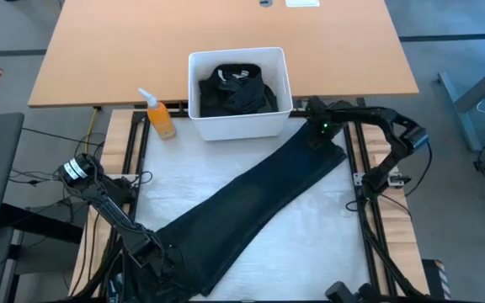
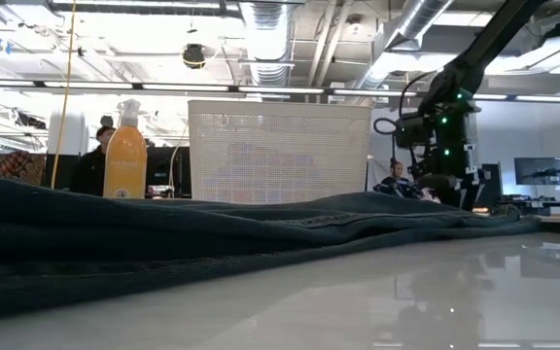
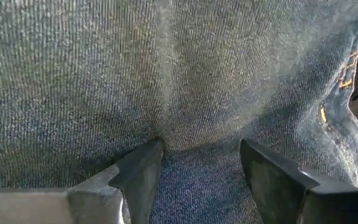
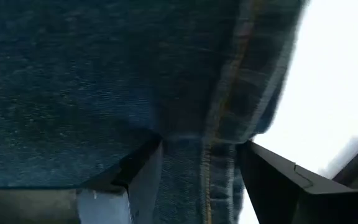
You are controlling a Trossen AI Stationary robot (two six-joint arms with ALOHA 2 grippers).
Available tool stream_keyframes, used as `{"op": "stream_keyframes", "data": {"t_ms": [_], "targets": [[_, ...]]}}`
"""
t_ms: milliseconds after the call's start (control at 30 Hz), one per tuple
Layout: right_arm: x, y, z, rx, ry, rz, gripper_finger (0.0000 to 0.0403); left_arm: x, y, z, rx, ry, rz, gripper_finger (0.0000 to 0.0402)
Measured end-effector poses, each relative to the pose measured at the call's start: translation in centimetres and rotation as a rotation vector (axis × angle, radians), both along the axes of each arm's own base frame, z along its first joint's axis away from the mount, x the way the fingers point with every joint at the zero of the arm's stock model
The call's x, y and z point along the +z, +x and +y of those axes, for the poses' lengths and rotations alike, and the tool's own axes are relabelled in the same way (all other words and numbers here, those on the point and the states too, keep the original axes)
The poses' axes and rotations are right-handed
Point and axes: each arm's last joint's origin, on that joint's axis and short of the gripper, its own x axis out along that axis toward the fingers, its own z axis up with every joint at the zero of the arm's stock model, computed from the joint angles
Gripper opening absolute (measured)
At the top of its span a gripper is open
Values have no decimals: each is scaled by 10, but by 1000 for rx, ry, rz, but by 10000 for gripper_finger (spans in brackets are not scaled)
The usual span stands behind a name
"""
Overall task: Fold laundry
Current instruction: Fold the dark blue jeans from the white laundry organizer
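From above, dark jeans point(image 1: 251, 202) lie stretched flat across the table, already folded in half lengthwise. The left pincer point(image 1: 160, 255) sits at one end, the right pincer point(image 1: 320, 133) at the other; more laundry point(image 1: 236, 91) waits in the bin point(image 1: 241, 124) just beyond the right pincer. In both wrist views, spread fingers straddle denim, gripping nothing firmly yet.
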Motion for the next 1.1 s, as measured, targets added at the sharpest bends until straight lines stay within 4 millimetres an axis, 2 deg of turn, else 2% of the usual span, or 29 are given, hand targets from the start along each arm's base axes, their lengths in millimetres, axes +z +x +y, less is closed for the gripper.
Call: {"op": "stream_keyframes", "data": {"t_ms": [233,400,533,700,867,1100], "targets": [[-20,9,2,23,60,71,226,0,-1,-1,8,2,2,217],[-26,15,5,55,91,70,198,0,-6,-4,2,12,-6,217],[-26,21,10,90,152,-22,138,0,-10,-8,-12,17,-10,217],[-20,21,14,182,159,-49,28,0,-10,-8,-34,23,-28,217],[7,12,17,215,135,-88,27,0,-9,-7,-47,37,-55,217],[94,1,27,263,-12,-176,23,-1,-2,-1,-56,113,-162,217]]}}
